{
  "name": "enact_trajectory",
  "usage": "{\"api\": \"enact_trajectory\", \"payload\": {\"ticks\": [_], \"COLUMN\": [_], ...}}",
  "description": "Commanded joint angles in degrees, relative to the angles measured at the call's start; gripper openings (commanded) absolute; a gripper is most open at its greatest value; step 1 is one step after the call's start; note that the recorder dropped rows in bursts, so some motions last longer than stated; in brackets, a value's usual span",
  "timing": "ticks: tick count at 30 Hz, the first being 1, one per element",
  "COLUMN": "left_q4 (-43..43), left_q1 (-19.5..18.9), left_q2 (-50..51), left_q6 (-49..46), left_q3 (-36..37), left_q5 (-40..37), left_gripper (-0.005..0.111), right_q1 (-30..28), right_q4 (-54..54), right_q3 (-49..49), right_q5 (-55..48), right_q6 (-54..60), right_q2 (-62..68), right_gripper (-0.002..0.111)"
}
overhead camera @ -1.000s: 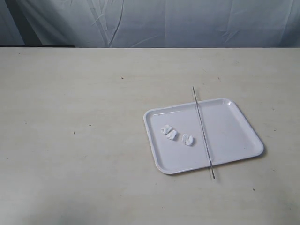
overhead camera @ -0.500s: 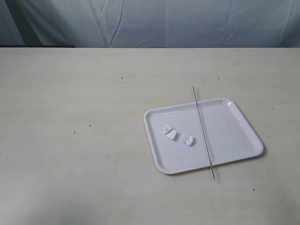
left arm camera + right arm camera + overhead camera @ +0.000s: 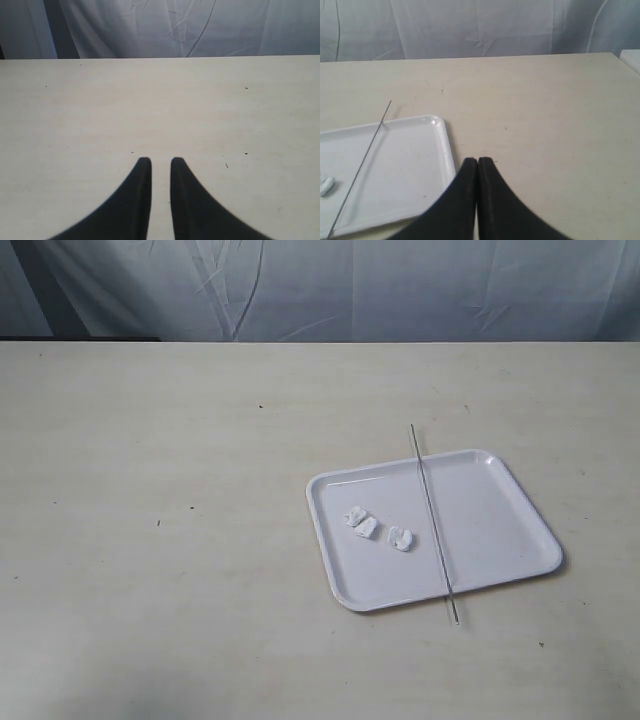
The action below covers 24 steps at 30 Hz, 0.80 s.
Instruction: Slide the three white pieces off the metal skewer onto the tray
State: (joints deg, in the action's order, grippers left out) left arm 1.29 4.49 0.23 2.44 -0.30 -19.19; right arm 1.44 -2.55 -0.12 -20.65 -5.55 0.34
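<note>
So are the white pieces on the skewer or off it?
Off. The white pieces lie loose on the tray, clear of the metal skewer, which rests bare across the tray.

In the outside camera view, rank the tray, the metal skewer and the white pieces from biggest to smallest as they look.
1. tray: covers by far the most area.
2. skewer: overhangs both tray rims, but very thin.
3. white pieces: smallest; the lumps look alike, so I won't rank them.

Lab-like: pale table (image 3: 150, 540), cloth backdrop (image 3: 350, 290)
</note>
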Motion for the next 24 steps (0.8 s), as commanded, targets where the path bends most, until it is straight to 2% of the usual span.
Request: {"api": "enact_trajectory", "payload": {"ticks": [1, 13, 24], "left_q4": [0.3, 1.36, 0.74], "left_q1": [-0.35, -0.75, -7.5], "left_q2": [-0.23, -0.23, -0.23], "left_q6": [0.0, 0.0, 0.0], "left_q3": [0.3, 0.3, 0.3], "left_q5": [0.37, 0.76, 0.76], "left_gripper": [0.014, 0.014, 0.014], "right_q1": [-0.95, -2.28, -1.36], "right_q4": [0.1, 0.19, -1.28], "right_q3": [0.12, 0.12, 0.12], "right_q5": [-0.03, -0.13, 0.19], "right_q6": [-0.84, -0.56, -0.46], "right_q2": [-0.34, -0.34, -0.34], "right_gripper": [-0.001, -0.001, -0.001]}}
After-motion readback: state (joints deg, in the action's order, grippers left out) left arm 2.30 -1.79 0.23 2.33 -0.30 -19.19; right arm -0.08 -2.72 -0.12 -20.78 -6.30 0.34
